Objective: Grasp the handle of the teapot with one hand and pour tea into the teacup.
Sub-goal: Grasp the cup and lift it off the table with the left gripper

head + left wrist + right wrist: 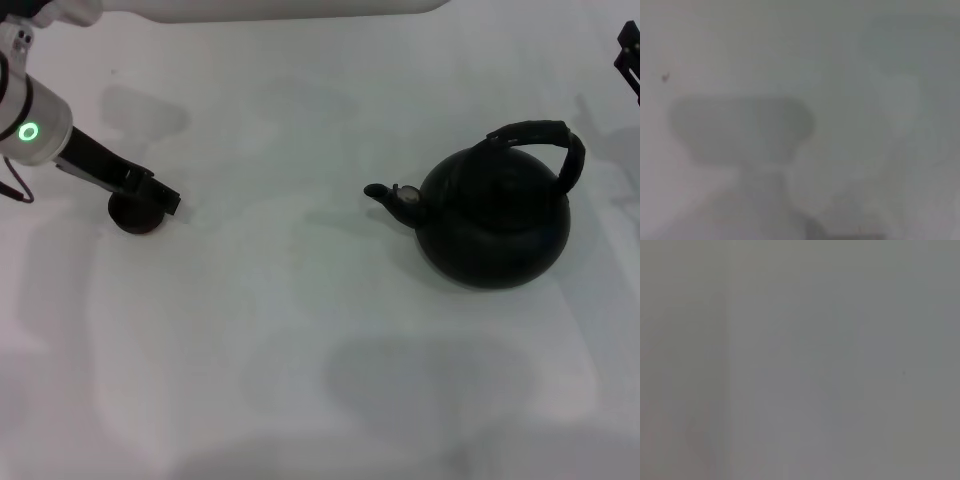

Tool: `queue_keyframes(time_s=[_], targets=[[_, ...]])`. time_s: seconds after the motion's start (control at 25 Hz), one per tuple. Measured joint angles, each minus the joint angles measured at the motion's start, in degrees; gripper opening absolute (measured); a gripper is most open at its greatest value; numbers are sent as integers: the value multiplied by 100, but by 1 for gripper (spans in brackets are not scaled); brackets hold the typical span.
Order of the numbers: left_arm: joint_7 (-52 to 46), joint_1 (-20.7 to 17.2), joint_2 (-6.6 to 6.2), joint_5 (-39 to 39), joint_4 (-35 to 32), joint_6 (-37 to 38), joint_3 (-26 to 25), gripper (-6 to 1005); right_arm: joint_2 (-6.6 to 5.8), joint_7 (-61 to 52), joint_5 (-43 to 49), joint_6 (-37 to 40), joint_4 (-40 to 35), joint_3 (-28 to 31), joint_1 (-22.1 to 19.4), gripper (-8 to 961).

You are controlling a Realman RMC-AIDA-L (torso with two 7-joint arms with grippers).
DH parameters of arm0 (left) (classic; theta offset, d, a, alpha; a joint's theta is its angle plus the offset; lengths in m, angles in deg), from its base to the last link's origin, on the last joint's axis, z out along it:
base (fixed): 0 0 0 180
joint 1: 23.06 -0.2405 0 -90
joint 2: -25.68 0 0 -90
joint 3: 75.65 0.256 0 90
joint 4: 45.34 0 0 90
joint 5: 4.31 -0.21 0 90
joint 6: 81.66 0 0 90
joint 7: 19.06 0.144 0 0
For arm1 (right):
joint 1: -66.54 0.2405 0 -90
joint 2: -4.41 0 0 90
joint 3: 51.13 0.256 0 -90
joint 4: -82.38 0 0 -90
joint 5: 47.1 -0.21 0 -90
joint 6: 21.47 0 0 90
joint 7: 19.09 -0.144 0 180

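Teapot [495, 218] spout faces robot's left toward teacup [133, 214] under left gripper [160, 197], jaws unclear.

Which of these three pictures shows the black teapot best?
The head view: the whole teapot shows, with spout and arched handle, standing on the white table. Neither wrist view shows it, only blurred pale surface.

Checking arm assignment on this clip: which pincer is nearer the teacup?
Left. The left pincer sits right at the teacup, overlapping its top edge. The right pincer is barely in view at the far right, beyond the teapot.
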Motion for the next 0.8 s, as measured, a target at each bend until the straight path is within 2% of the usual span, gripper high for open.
queue_keyframes(time_s=[0.4,0.8], targets=[[-79,9,9,-156,-3,94,-21,850,0,5,0,-5,6,0,24,866],[-72,13,17,-160,-116,123,-26,795,0,2,0,-5,6,0,27,865]])
